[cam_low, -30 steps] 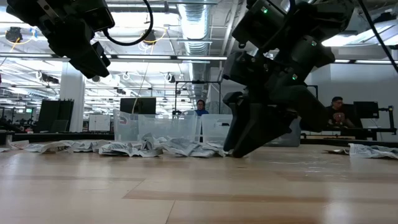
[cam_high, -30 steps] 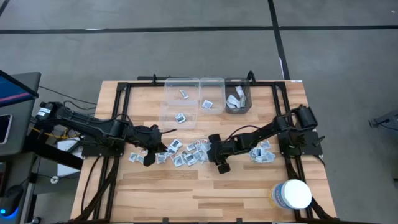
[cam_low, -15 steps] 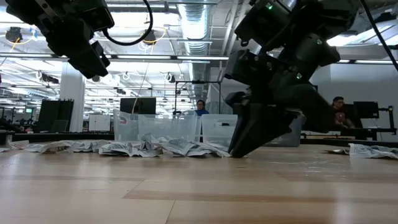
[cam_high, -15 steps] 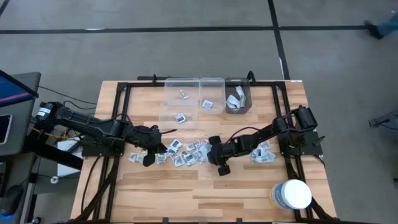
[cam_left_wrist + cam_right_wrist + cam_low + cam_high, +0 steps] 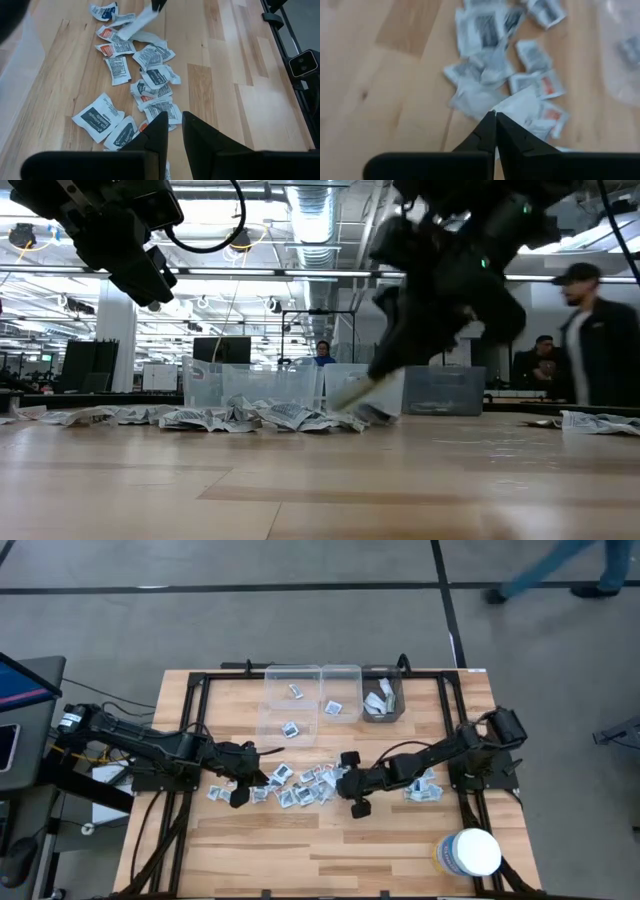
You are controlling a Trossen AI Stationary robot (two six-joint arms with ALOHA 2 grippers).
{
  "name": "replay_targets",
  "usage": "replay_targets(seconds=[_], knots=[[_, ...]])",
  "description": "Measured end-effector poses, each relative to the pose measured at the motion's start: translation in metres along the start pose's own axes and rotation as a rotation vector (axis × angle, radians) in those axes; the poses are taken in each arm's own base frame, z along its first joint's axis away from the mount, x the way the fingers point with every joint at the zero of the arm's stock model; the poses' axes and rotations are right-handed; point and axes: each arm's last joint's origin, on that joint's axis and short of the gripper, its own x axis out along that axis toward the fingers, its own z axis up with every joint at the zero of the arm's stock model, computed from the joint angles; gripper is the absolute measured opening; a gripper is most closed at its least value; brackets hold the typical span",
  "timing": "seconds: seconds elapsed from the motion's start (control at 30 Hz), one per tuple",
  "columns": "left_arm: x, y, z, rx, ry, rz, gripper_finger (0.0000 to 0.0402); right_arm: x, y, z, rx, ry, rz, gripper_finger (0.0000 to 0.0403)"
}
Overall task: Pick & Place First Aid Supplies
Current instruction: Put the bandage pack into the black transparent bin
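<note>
- Surface: light wood table (image 5: 300, 840) in a black frame, grey floor around it. Clear bins (image 5: 310, 700) and a grey bin (image 5: 383, 700) along the far edge, the clear ones with one or two packets inside, the grey one with a few. White round tub (image 5: 470, 852) at the near right corner.
- Room: the low view looks into an open workspace with ceiling strip lights. One person (image 5: 592, 335) walks past on the right, others sit at monitors further back. The high view catches a blurred figure (image 5: 560, 575) crossing the floor beyond the table.
- First aid supplies (image 5: 295, 785): loose scatter of small square packets mid-table between the two grippers, with a second small clump (image 5: 420, 785) under the right arm.
- Right gripper (image 5: 345, 780): at the right end of the scatter, jaws pinched together on a pale white wrapper (image 5: 520, 105). In the low view the wrapper (image 5: 350, 390) hangs tilted off the fingertips, just above the pile.
- Left gripper (image 5: 240, 785): at the left end of the scatter, above the table, jaws narrow with a slim gap. Nothing visible between them; packets lie on the wood ahead of the fingers (image 5: 197, 142).
- View differences: the left wrist view reads packet prints, dark and reddish, and shows the wrapper (image 5: 137, 22) at the far end of the pile. The right wrist view is motion-blurred. Only the high view shows all the bin contents and the tub.
</note>
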Motion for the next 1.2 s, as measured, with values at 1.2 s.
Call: replay_targets(seconds=[1.2], knots=[[0.000,0.006,0.002,-0.005,-0.032,0.090,0.0056,-0.091,-0.137,0.009,0.552,-0.263,-0.505,0.0001]])
